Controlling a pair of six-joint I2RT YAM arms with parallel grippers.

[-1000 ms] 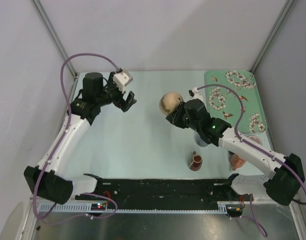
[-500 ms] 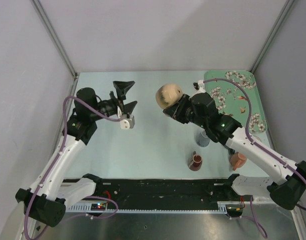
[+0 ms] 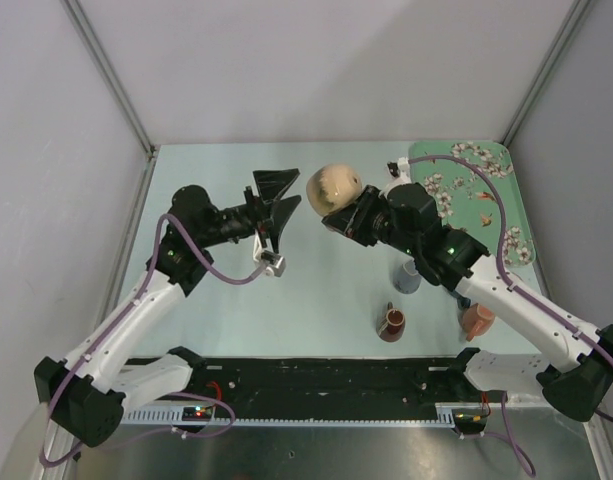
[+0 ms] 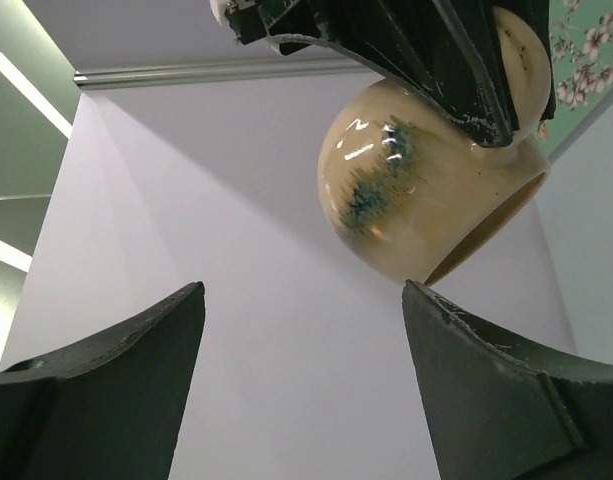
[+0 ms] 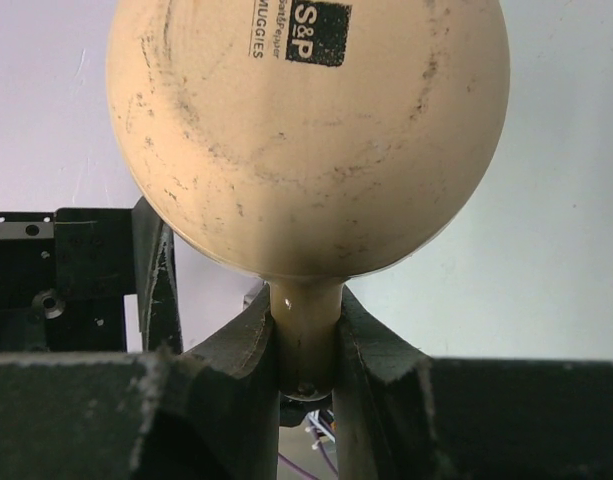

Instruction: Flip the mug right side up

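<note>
The right hand (image 3: pixel 351 213) clenches the mug (image 3: pixel 332 189) by its handle, base uppermost, tilted; left hand (image 3: pixel 285 194) gapes beside it.

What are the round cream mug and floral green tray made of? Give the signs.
The round cream mug looks like glazed ceramic: sharp glossy highlights, a blue-green streak, a scuffed matte base with a printed stamp. The floral green tray is less clear, perhaps printed plastic or metal: smooth, flat, blossom pattern.
</note>
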